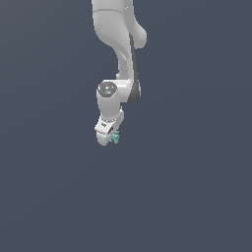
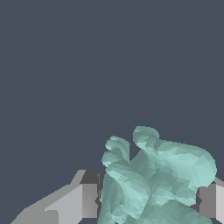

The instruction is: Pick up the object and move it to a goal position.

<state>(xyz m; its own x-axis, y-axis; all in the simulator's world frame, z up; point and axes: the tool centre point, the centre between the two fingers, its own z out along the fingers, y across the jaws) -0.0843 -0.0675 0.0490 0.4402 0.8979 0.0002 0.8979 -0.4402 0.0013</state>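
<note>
The object [image 1: 116, 137] is a tiny teal-green knobbly piece with small prongs, held at the tip of the white arm in the exterior view. In the wrist view the object [image 2: 153, 179] fills the space between the two grey fingers [image 2: 85, 201], which press on its sides. My gripper [image 1: 112, 138] is shut on the object, which appears to hang clear of the dark surface. The fingertips are mostly hidden behind the hand in the exterior view. The gripper also shows in the wrist view [image 2: 146, 201].
The white arm [image 1: 120, 49] comes down from the top middle of the exterior view. A plain dark grey-blue surface [image 1: 197, 197] lies all around, with no other objects in view.
</note>
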